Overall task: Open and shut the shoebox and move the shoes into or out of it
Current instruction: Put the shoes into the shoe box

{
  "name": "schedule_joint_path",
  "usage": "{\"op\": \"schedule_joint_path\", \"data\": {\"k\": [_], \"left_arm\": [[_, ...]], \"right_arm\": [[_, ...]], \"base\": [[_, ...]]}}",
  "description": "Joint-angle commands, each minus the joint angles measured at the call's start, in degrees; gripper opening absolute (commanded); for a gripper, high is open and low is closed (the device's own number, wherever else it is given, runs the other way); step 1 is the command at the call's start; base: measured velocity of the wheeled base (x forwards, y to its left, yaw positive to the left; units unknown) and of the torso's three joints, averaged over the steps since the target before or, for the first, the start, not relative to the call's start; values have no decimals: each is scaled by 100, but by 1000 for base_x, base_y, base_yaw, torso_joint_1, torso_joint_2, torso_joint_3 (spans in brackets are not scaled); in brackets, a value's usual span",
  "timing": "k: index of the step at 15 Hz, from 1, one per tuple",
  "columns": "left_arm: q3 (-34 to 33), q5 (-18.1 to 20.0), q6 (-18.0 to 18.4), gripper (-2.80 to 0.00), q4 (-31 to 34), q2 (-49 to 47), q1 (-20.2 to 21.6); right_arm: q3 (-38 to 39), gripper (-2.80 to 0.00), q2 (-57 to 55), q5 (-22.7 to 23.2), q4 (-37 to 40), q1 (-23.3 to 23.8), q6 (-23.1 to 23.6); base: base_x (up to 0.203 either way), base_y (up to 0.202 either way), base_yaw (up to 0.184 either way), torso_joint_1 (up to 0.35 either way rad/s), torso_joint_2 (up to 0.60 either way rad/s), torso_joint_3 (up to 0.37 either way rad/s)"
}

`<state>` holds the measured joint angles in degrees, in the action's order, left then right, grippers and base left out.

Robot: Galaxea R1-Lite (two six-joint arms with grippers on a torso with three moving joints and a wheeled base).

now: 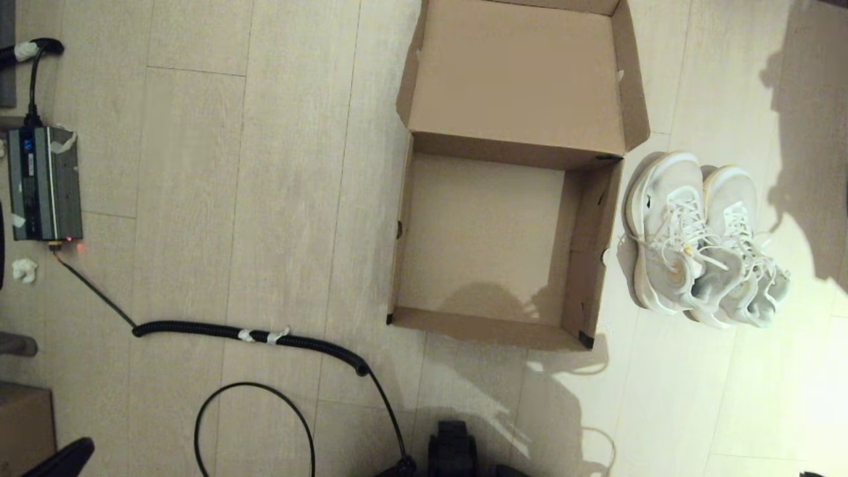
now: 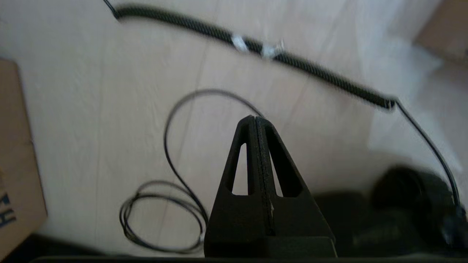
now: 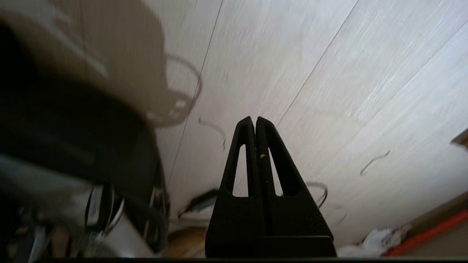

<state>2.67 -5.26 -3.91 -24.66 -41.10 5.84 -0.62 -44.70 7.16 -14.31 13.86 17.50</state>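
Observation:
The brown cardboard shoebox sits open on the floor, its hinged lid folded back on the far side; the inside holds nothing. The pair of white mesh shoes stands side by side on the floor just right of the box. My left gripper is shut with nothing in it, low at the near left over the cables. My right gripper is shut too, holding nothing, above bare floor. Neither gripper's fingers show in the head view; a dark tip of the left arm peeks in at the bottom left corner.
A grey power unit lies at the far left, with a coiled black cable running toward the robot base. A thin black wire loop lies near the base. A smaller brown box is at the near left.

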Motion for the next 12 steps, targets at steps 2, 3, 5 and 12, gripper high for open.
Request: {"op": "schedule_joint_path", "data": {"k": [2,3,5,12], "left_arm": [[-21,152,77,-280,118,76,-13],[-21,228,142,-280,151,75,-13],[-121,320,173,-280,163,143,-13],[-157,969,405,-280,2175,2055,5]], "right_arm": [[-389,-280,1411,23,2501,-151,-53],[-497,-280,1582,26,3015,-465,-82],[-588,-280,1751,9,3136,-1415,-186],[-59,-280,2895,-567,1493,-1922,-930]], "base": [[0,0,0,0,0,0],[0,0,0,0,0,0],[0,0,0,0,0,0],[0,0,0,0,0,0]]}}
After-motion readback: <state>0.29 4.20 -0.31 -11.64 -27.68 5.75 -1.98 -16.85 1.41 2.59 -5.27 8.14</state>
